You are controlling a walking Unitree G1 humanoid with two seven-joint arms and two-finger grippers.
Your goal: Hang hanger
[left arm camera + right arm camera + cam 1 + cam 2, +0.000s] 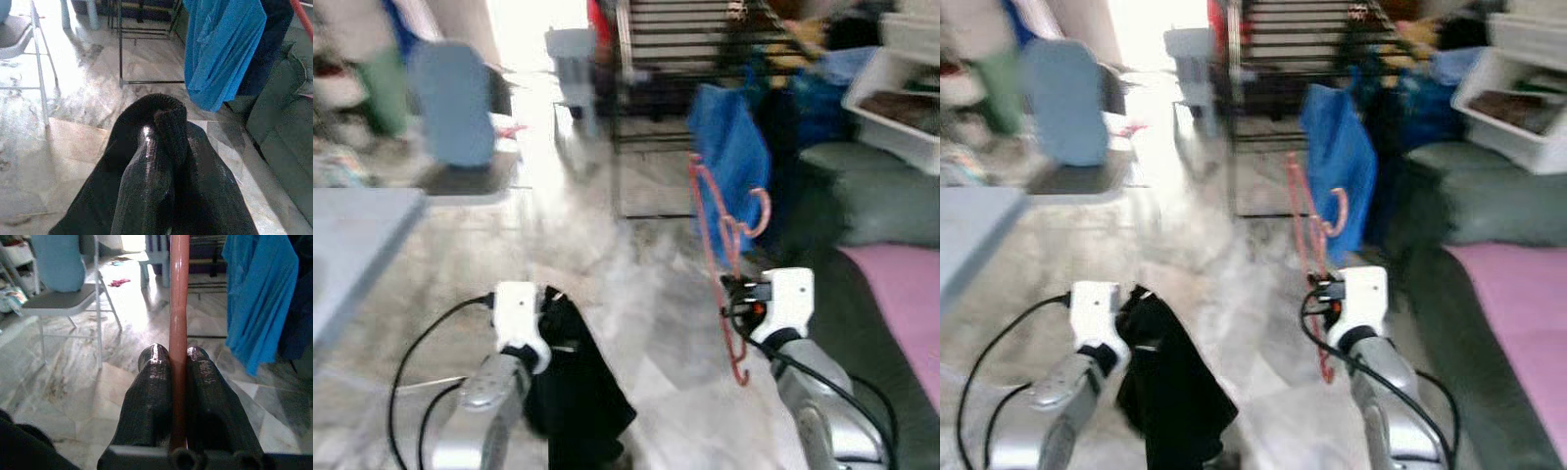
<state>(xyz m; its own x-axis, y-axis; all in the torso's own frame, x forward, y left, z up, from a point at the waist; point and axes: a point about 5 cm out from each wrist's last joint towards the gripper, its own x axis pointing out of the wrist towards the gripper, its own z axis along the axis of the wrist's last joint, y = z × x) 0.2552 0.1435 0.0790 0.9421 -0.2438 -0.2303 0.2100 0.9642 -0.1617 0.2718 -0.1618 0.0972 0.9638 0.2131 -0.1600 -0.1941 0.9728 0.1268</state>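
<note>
- Mid-carry, by the look of it: head views blurry, marble floor (636, 294) stretching ahead, black drying rack (705, 59) at the far end with a blue shirt (729, 157) draped off it. Grey sofa (881, 196) and pink mat (901, 294) along the right side, chair with a blue backrest (61, 264) off to the left.
- Reads as the transport step, hanger in hand but not yet hung.
- Black garment (573, 382) dangling from the left tool (164, 110); in the left wrist view, cloth bunched over both fingers, so pinching that cloth as far as can be judged.
- Red hanger (729, 245) held roughly upright in the right tool (178, 357), hook end near the blue shirt in the head views but well short of the rack rails. Right wrist view pretty clear: both fingers (154, 382) pressed together on the hanger's bar, one on each side.
- Next up, probably: close the gap to the rack, lift the hook above a free rail, lower on. Tricky bit likely the blue shirt crowding that end, plus keeping the hook turned the right way.
</note>
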